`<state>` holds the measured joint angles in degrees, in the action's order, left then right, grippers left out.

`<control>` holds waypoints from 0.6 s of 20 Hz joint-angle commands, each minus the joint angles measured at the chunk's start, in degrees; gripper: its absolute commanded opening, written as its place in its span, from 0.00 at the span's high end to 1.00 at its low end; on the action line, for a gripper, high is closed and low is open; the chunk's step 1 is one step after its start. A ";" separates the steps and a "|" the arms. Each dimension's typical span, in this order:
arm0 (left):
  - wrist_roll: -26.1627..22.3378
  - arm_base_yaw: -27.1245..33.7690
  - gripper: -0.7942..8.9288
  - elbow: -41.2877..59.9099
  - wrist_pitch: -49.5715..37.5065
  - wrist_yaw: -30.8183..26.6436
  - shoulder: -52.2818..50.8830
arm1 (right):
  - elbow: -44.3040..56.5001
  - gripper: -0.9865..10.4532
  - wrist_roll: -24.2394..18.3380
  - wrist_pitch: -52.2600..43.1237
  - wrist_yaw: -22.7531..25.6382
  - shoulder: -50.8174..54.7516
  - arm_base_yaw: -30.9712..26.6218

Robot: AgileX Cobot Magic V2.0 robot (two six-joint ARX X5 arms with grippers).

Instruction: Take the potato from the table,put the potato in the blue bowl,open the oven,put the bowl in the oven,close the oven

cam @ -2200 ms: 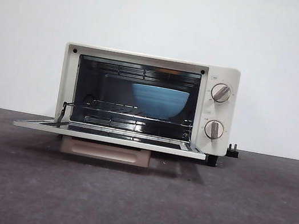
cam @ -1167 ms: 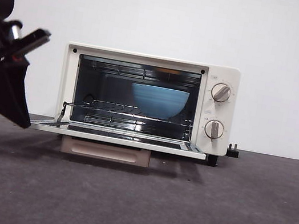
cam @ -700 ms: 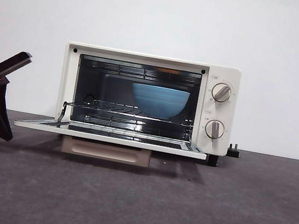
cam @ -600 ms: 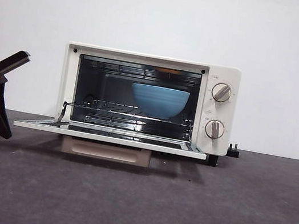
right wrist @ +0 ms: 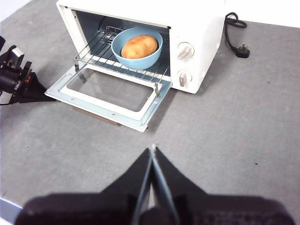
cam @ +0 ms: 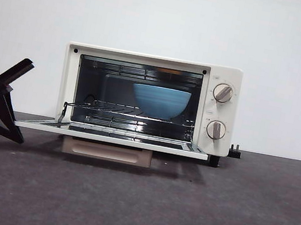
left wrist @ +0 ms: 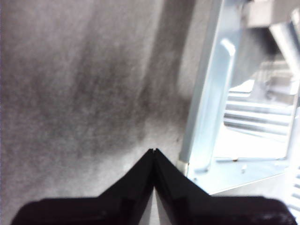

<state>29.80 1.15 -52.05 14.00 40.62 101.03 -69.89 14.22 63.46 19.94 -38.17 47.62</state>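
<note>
The oven (cam: 221, 110) stands on the table (cam: 208, 216) with its door (cam: 111, 138) folded down flat. Inside, the blue bowl (cam: 160, 101) sits on the wire rack. In the right wrist view the potato (right wrist: 139, 46) lies in the blue bowl (right wrist: 140, 62). My left gripper (cam: 18, 137) is shut, low at the door's left end, its tip by the door's corner (left wrist: 187, 166). It also shows as the left gripper (right wrist: 18, 82) in the right wrist view. My right gripper (right wrist: 153, 147) is shut on nothing, held high in front of the oven.
The door's beige handle (cam: 106, 151) hangs below the open door. The oven's cord and plug (right wrist: 242, 50) lie on the table at its right rear. Two wall sockets are high on the white wall behind.
The left arm came in from the left, then sank and tilted, so its tip now lies low at the left end of the door. Oven, bowl and door have not moved.
</note>
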 commanded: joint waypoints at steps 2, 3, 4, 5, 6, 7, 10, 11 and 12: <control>1.66 0.17 0.93 0.52 -1.03 2.56 0.26 | 0.39 0.92 1.05 -0.42 0.00 0.04 0.00; 1.73 0.17 0.93 0.52 -1.03 3.43 0.26 | 0.39 0.92 1.05 -0.42 -0.02 0.04 0.00; 1.75 0.17 0.93 0.52 -1.18 4.52 0.26 | 0.39 0.92 1.05 -0.46 0.00 0.04 0.00; 1.79 0.31 0.93 0.52 -1.49 6.03 0.26 | 0.39 0.92 1.09 -0.48 0.00 0.04 0.00; 2.01 0.39 0.93 0.50 -1.86 7.32 0.26 | 0.39 0.92 1.25 -0.48 0.00 0.04 0.00; 2.43 0.44 0.93 0.50 -2.43 8.15 0.22 | 0.39 0.92 1.25 -0.48 0.00 0.04 0.00; 5.75 0.44 0.93 0.48 -6.12 11.98 0.22 | 0.39 0.92 2.23 -0.46 -0.04 0.04 0.00; 7.67 0.44 0.93 0.46 -8.09 13.46 0.22 | 0.39 0.92 2.23 -0.46 -0.02 0.04 0.00; 9.14 0.44 0.93 0.42 -9.86 14.43 0.17 | 0.39 0.92 2.29 -0.48 -0.02 0.04 0.00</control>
<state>37.12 2.04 -51.92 4.91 53.60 101.03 -69.89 15.81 63.44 19.94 -38.17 47.62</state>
